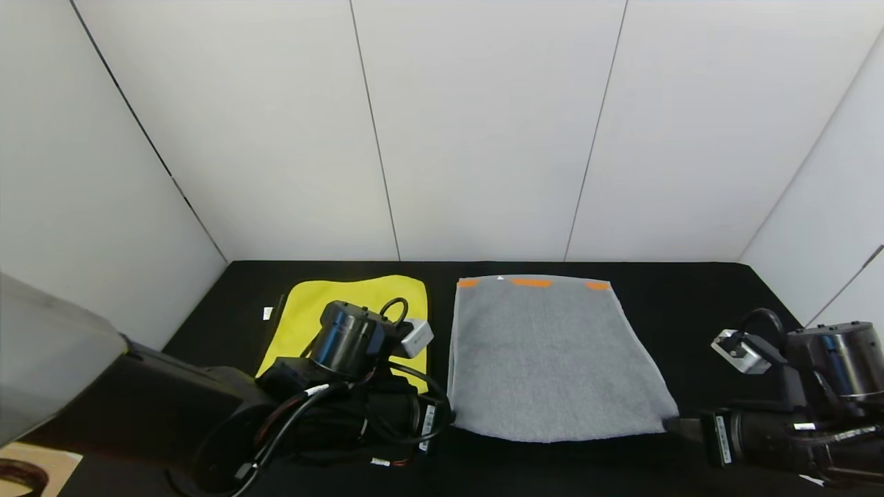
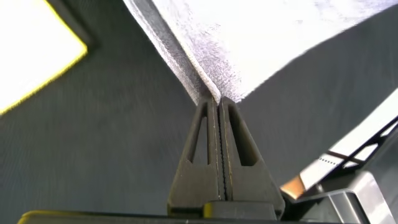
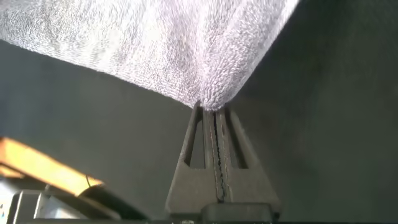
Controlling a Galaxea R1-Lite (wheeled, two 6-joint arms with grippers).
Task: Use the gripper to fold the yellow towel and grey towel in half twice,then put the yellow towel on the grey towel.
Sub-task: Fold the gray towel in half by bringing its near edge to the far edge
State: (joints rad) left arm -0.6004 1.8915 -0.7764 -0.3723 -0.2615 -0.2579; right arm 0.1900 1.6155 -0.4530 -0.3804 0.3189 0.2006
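The grey towel (image 1: 552,352) is at mid-table, its near edge held up off the table, with orange marks along its far edge. To its left lies the yellow towel (image 1: 359,293), flat and partly hidden behind my left arm. My left gripper (image 1: 452,414) is shut on the grey towel's near left corner; in the left wrist view the gripper (image 2: 217,101) pinches the grey towel (image 2: 249,43) at its tips, with the yellow towel (image 2: 31,56) off to the side. My right gripper (image 1: 673,422) is shut on the near right corner, and the right wrist view shows the gripper (image 3: 211,111) holding the grey towel (image 3: 155,43).
The black table (image 1: 725,297) is boxed in by white walls at the back and on both sides. A small white tag (image 1: 267,313) lies beside the yellow towel. A wooden surface (image 1: 34,466) shows past the table's near left corner.
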